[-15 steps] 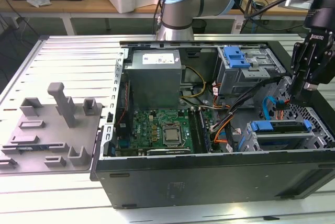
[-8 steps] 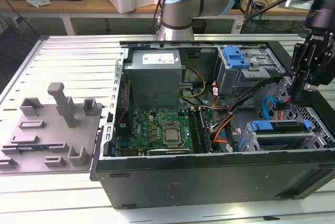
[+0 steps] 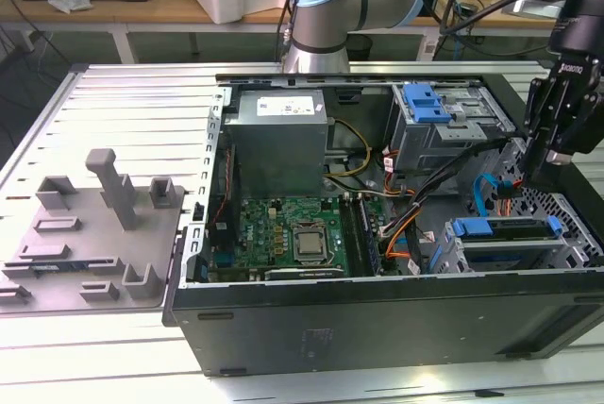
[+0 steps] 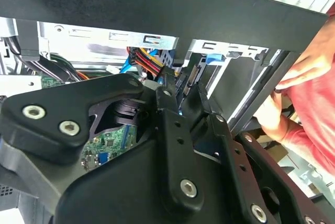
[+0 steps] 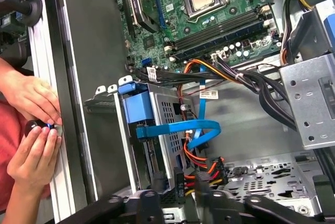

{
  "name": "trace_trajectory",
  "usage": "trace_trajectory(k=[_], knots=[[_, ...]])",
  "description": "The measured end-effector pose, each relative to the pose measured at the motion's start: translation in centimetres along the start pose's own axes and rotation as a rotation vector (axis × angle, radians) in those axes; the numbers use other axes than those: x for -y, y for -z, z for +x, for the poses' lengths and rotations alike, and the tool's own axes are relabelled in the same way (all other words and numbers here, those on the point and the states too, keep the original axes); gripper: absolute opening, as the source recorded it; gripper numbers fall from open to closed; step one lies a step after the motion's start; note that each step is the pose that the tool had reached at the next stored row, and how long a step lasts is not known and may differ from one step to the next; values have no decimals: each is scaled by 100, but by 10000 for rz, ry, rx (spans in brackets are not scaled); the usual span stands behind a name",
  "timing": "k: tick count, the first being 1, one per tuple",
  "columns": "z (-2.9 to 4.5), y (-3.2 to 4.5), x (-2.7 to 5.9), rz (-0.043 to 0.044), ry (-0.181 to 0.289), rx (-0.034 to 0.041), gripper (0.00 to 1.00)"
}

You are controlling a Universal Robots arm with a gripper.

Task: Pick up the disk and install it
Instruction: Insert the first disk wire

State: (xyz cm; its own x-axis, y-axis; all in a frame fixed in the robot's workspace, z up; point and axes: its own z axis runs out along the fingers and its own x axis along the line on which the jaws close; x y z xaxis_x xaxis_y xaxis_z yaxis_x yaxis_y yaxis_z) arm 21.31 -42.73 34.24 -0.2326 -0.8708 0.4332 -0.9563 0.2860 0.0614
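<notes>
Grooved metal tabletop [image 3: 123,102] bears an open computer case [image 3: 377,319]; gripper [image 3: 531,170] hangs beside cables [image 3: 420,198], jaws' state unclear.

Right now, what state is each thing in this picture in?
Computer case: lying on its side, panel off.
Disk: sitting in the grey cage, not held.
Gripper: hanging over the case beside that cage.
Processor: bare, no cooler.
Person's hands: at the table's edge.
</notes>
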Motion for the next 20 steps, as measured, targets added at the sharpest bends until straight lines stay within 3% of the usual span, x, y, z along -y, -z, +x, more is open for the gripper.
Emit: trace_trajectory(k=[13,20], knots=[[-11,-17,12,-37,-84,-5,32],[-13,-21,12,-16,-103,-80,32]])
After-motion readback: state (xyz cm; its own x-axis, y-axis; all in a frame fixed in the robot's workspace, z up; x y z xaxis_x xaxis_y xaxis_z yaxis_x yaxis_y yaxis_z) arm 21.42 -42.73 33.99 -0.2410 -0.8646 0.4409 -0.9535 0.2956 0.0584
